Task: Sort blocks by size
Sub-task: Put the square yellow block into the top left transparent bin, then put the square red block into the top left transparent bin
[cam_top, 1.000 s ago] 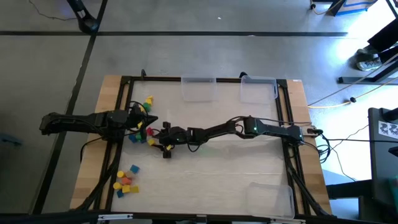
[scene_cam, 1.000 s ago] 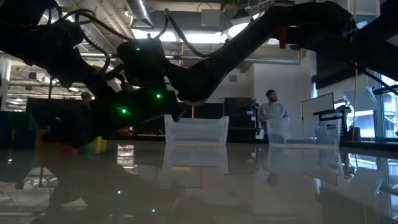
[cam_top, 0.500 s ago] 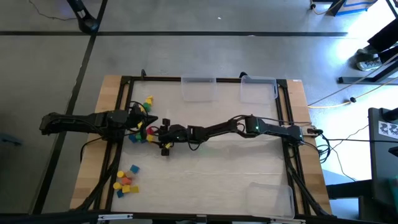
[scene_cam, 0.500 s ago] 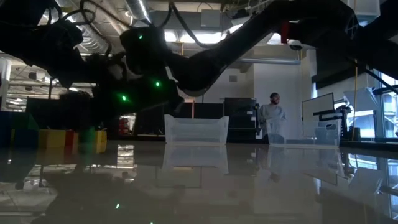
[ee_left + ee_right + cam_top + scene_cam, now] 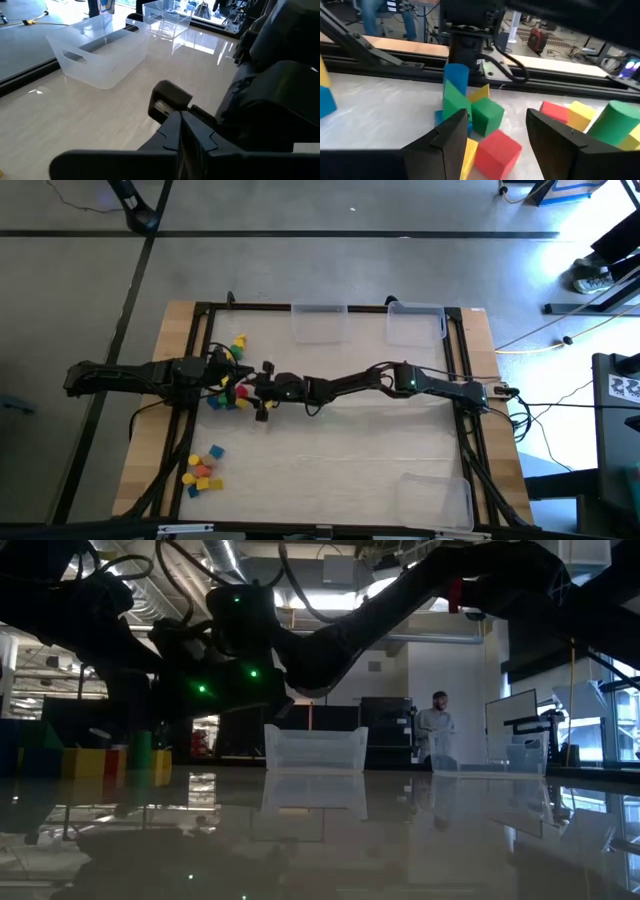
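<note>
Small coloured blocks lie in three groups at the table's left: a middle cluster (image 5: pixel 226 392), a far group (image 5: pixel 238 343) and a near group (image 5: pixel 203 469). My right gripper (image 5: pixel 262 393) reaches across to the middle cluster and is open. In the right wrist view its fingers (image 5: pixel 451 137) stand on either side of a red cube (image 5: pixel 498 150). Behind that cube are a green block (image 5: pixel 485 114), a blue cylinder (image 5: pixel 456 76) and yellow blocks (image 5: pixel 581 115). Whether a finger touches a block, I cannot tell. My left gripper (image 5: pixel 224 376) is shut beside the same cluster; its fingers (image 5: pixel 178 145) hold nothing.
Two clear trays (image 5: pixel 320 321) (image 5: pixel 416 323) stand at the far edge and one (image 5: pixel 436 500) at the near right corner. A dark frame (image 5: pixel 200 350) runs round the table. In the low view, a person (image 5: pixel 437 726) stands in the room behind.
My right gripper has moved a little toward the table's far edge and up over the middle cluster of blocks. In the low view it has risen, and the blocks at the left have come into sight.
</note>
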You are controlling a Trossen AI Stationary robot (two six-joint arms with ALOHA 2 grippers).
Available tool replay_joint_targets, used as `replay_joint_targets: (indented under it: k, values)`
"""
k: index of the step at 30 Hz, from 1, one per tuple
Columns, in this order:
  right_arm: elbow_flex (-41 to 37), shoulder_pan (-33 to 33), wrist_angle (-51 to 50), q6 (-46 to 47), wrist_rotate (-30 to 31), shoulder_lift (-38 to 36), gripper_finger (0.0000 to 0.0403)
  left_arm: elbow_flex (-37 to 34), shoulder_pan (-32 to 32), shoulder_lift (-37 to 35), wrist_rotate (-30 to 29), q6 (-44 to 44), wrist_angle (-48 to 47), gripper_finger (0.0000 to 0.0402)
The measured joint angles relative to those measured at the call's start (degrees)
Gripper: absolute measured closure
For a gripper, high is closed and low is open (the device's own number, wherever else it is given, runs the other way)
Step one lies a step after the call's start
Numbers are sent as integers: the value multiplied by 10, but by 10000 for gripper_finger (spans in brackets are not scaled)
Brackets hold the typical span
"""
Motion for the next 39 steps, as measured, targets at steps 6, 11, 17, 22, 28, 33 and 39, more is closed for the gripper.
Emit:
replay_joint_targets:
  k: [6,11,17,22,28,33,39]
  values:
    - [0,5,-5,5,-10,13,201,0,0,0,0,0,0,401]
    - [3,5,2,6,5,31,201,0,0,1,0,-13,0,402]
    - [19,5,-23,-6,12,33,201,0,0,5,0,-13,-1,402]
    - [20,5,-49,-18,35,30,201,0,0,6,0,-23,0,401]
    - [18,5,-232,-51,42,-12,201,0,0,6,16,-72,-7,402]
    - [19,5,-389,-59,40,-77,201,0,-1,6,31,-73,-22,402]
    - [17,3,-401,-72,36,-109,201,0,-1,7,24,-57,-29,401]
